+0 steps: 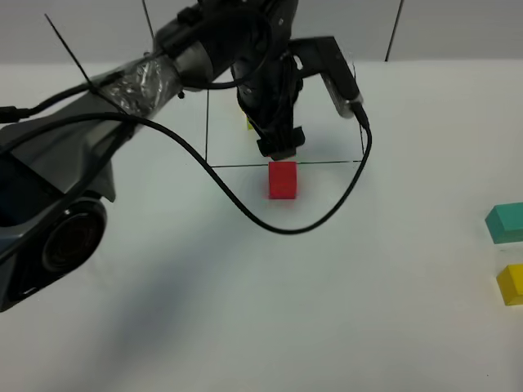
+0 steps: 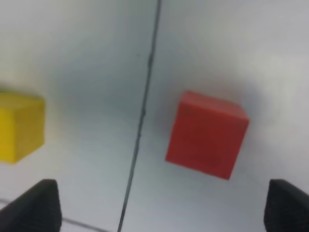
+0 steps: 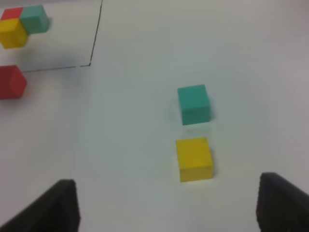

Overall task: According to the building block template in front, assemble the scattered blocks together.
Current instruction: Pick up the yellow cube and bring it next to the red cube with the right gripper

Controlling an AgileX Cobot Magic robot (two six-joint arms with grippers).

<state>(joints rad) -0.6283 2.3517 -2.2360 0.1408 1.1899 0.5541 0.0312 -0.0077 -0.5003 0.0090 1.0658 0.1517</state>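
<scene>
Left pincer [image 1: 280, 147] released, empty, above outline edge. Red block [image 1: 283, 180] just beside it at 6 o'clock, on table [image 1: 245, 310], outside template [image 3: 21, 25]. Right pincer [image 3: 169, 205] released, empty. Yellow block [image 3: 194, 158] near it, teal block [image 3: 194, 104] beyond. Left arm nearer red.

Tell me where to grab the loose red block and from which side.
Take the red block by two opposite side faces, coming straight down from above. It sits flat beside the black line, clear on every side, and the open left hand hovers close by.
</scene>
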